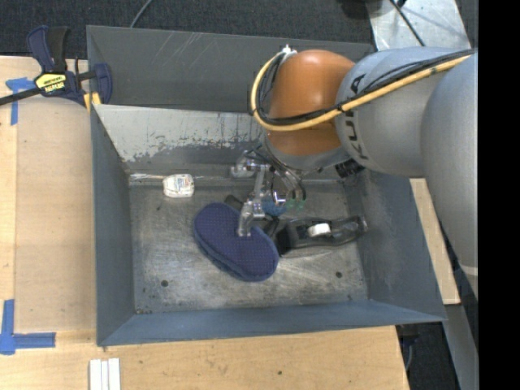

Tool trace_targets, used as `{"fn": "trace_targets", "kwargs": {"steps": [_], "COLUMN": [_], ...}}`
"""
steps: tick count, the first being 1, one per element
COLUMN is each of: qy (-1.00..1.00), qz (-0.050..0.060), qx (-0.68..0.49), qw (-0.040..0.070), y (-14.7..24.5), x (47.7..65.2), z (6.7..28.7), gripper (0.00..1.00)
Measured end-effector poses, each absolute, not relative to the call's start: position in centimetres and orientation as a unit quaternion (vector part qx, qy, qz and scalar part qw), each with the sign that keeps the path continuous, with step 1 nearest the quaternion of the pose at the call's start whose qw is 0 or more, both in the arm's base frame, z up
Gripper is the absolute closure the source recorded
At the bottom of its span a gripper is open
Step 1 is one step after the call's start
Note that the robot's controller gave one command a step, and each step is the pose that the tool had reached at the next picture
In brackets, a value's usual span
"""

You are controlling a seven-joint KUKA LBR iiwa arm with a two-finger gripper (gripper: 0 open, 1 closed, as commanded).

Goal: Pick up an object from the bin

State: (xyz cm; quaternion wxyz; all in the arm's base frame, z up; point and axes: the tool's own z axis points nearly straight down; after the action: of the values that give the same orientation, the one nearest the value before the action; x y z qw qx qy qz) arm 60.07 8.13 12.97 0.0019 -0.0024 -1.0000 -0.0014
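My gripper [250,218] hangs below the orange wrist cover, near the middle of the bin. Its metal fingers point down at the right-hand upper edge of a dark blue oval pad [234,240] lying flat on the floor. One fingertip [246,227] looks to touch that pad's surface. Just right of the fingers lies a black flat tool [318,232] with a white patch on it. A small white and clear piece [178,186] rests at the back left of the floor, well away from the gripper.
The arm and its orange cover hang over the bin's back right part. Bare floor lies to the left of the blue pad and along the front wall.
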Motion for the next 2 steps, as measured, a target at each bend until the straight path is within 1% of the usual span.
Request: {"fn": "trace_targets", "kwargs": {"steps": [1, 2], "qy": [-1.000, -1.000], "qz": [-0.001, 0.000], "qx": [-0.012, -0.011], "qw": [-0.005, 0.000], "y": [7.41, 7.38], "x": [61.27, 61.12], "z": [8.79, 8.70], "gripper": [0.00, 1.00]}}
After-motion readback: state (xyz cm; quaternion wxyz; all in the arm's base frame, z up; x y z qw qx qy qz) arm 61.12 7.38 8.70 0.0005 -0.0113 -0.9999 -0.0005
